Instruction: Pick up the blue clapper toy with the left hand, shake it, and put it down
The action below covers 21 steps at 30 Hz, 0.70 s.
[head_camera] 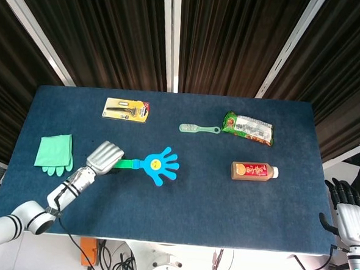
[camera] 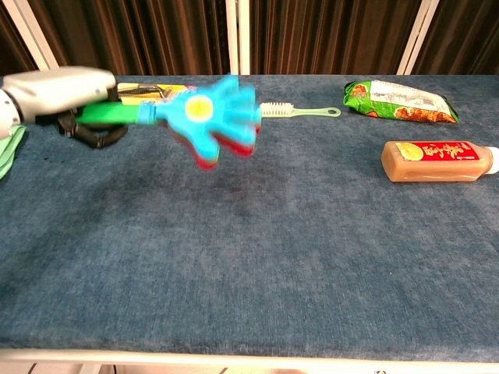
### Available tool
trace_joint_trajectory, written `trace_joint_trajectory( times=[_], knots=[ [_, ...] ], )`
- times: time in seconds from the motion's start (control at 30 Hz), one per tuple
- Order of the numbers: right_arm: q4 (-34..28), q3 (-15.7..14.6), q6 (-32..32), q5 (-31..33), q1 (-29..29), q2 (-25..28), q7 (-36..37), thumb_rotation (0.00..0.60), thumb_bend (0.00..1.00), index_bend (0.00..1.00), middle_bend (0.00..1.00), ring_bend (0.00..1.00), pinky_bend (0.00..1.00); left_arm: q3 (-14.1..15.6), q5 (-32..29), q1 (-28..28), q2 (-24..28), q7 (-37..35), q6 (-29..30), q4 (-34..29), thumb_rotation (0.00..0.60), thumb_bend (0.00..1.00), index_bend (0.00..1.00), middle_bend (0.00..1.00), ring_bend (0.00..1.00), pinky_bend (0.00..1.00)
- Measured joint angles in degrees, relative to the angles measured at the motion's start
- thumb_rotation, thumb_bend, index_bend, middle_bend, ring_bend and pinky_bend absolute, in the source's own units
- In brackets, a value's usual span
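Note:
The blue clapper toy [head_camera: 158,165] has a hand-shaped blue head with a yellow disc and a green handle. My left hand [head_camera: 103,158] grips that green handle at the table's left side, and the toy points to the right. In the chest view the clapper toy [camera: 212,118] hangs level above the cloth, slightly blurred, with red layers showing under the blue, held by the left hand [camera: 66,97]. My right hand [head_camera: 348,212] hangs off the table's right edge, fingers apart and holding nothing.
A green glove [head_camera: 54,153] lies left of the left hand. A yellow carded tool [head_camera: 126,110], a green brush [head_camera: 199,129] and a snack bag [head_camera: 248,127] lie along the back. A brown drink bottle [head_camera: 254,171] lies at the right.

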Motion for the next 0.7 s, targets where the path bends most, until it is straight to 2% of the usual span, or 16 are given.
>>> trace_joint_trajectory(
  times=[0.13, 0.2, 0.3, 0.4, 0.53, 0.7],
  knots=[
    [0.03, 0.16, 0.21, 0.05, -0.05, 0.16, 0.24, 0.600, 0.30, 0.00, 0.02, 0.00, 0.00, 0.65, -3.64, -1.47, 2.26, 9.29, -7.87, -3.75, 0.600, 0.62, 1.00, 1.00, 1.00, 1.00],
    [0.09, 0.15, 0.19, -0.04, 0.00, 0.08, 0.26, 0.600, 0.30, 0.00, 0.02, 0.00, 0.00, 0.37, -4.76, -1.51, 2.69, 10.02, -8.58, -4.90, 0.600, 0.62, 1.00, 1.00, 1.00, 1.00],
    [0.28, 0.12, -0.14, 0.09, 0.07, -0.11, 0.30, 0.600, 0.30, 0.00, 0.02, 0.00, 0.00, -0.82, -5.58, -0.93, 2.75, 6.64, -6.50, -6.18, 0.600, 0.62, 1.00, 1.00, 1.00, 1.00],
    [0.47, 0.14, -0.44, 0.41, 0.12, -0.21, 0.28, 0.600, 0.30, 0.00, 0.02, 0.00, 0.00, -2.81, -6.02, 0.10, 2.34, -2.42, -2.23, -7.02, 0.600, 0.62, 1.00, 1.00, 1.00, 1.00],
    [0.45, 0.27, -0.28, 0.40, 0.15, -0.21, 0.24, 0.600, 0.30, 0.00, 0.02, 0.00, 0.00, -6.40, -7.16, 1.69, 2.16, -21.99, 3.36, -8.59, 0.600, 0.62, 1.00, 1.00, 1.00, 1.00],
    [0.70, 0.22, -0.91, 0.63, 0.34, -0.44, 0.26, 0.600, 0.30, 0.00, 0.02, 0.00, 0.00, -10.59, -9.43, 3.50, 3.64, -46.06, 6.66, -11.76, 0.600, 0.62, 1.00, 1.00, 1.00, 1.00]
  ],
)
